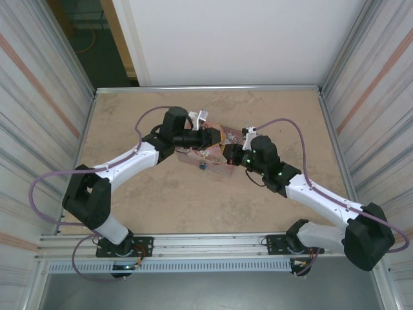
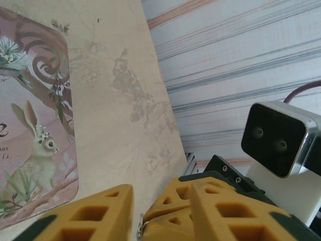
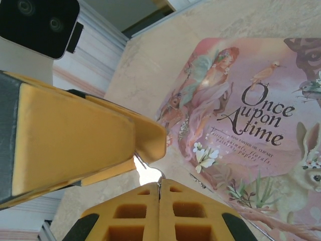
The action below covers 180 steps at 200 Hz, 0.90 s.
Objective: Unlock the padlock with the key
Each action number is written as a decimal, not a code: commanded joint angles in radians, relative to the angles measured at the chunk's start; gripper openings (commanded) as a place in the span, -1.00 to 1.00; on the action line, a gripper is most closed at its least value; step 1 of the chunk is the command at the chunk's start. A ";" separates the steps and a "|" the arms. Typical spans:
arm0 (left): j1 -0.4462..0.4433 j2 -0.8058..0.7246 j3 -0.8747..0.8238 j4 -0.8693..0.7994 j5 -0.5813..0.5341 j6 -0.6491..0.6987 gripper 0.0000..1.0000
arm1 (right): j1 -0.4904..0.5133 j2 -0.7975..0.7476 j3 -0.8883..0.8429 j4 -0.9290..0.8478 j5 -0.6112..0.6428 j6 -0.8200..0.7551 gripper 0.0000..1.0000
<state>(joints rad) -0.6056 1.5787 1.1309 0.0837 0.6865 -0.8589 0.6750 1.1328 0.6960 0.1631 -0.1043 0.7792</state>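
Arms are reaching in from both sides and meeting over a pink tin (image 1: 190, 159) in the middle of the table (image 1: 161, 206). From above, we are seeing the padlock (image 1: 202, 166) as a tiny blue dot sitting at the near side of the tin, in front of both pincers. The left pincer (image 1: 218, 138) is hanging over the far part of the tin. The right pincer (image 1: 230, 155) is pointing at it from the right.

In the right wrist view, we are looking at the right pincer's two yellow fingers (image 3: 125, 213) pressing flat together. A small shiny metal bit (image 3: 148, 174) is poking out at their tips. We cannot tell if that bit is the key. A yellow finger of the left pincer is sitting just beside the same bit. The left pincer is partly open. The tin's lid is showing a rabbit and the words "Once Upon a time".
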 commanded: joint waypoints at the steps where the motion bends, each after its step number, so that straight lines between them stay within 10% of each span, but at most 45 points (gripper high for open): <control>1: -0.006 -0.003 0.034 0.013 0.002 0.020 -0.44 | 0.008 0.005 0.032 0.036 0.014 0.027 -1.00; 87: -0.005 -0.028 0.057 -0.063 -0.025 0.095 -1.00 | -0.003 0.007 0.031 0.058 -0.006 0.032 -1.00; 180: 0.154 -0.209 0.002 -0.067 0.079 0.271 -1.00 | -0.207 -0.035 -0.015 0.250 -0.460 0.000 -0.11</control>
<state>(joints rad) -0.4751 1.4311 1.1496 0.0044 0.6834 -0.6868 0.4862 1.1160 0.6903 0.2901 -0.3943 0.8005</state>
